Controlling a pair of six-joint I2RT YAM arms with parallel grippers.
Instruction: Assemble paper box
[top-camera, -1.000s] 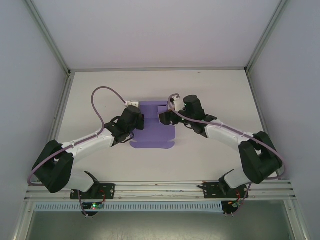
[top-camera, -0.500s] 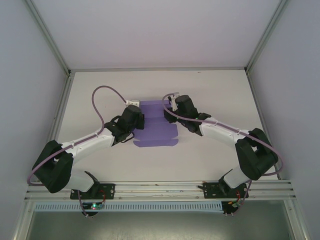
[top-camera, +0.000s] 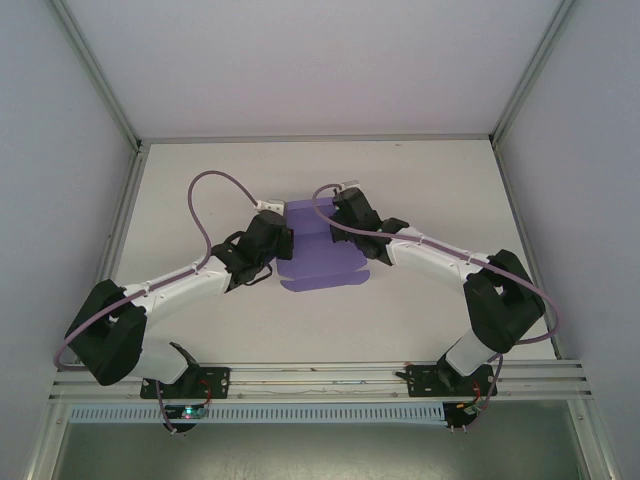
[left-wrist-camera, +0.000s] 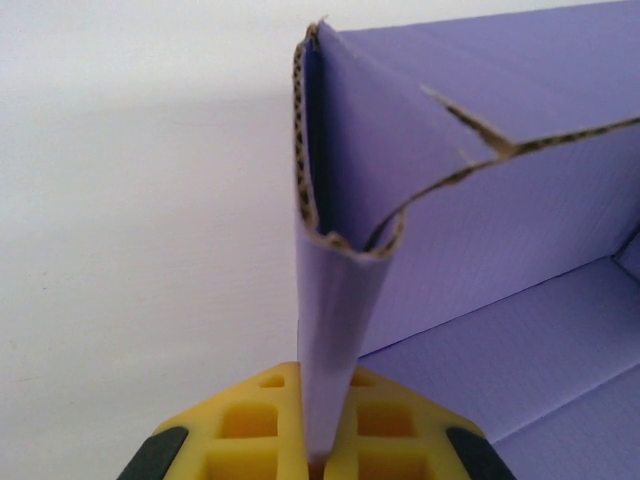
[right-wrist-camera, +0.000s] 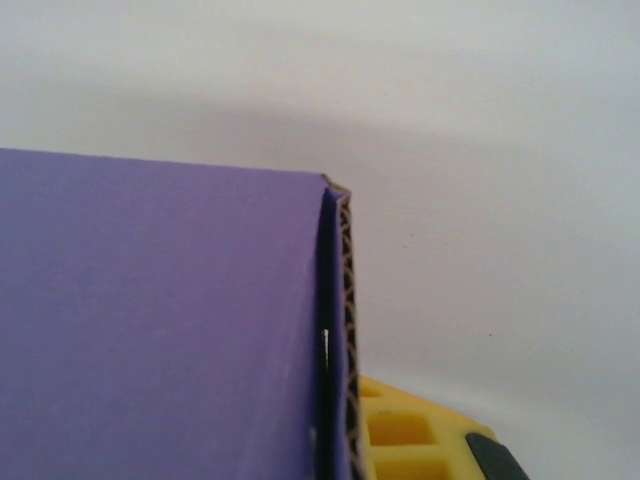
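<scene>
The left gripper had its yellow pads pressed together on an upright fold of the paper box, pinching the card right at the bottom of that flap. The right gripper was clamped too. Its wrist view showed one yellow pad tight against the doubled-over wall edge, so it looked like a pinch on that wall.

From the top view, the box sat mid-table, half folded. The left gripper was on its 9 o'clock side and the right gripper up around 12 to 1 o'clock.

To do this step well, the left side should probably just anchor while the right presses the doubled wall along its crease. The left flap already looked bowed and a bit torn near its top edge, so a hard tug could rip it.
</scene>
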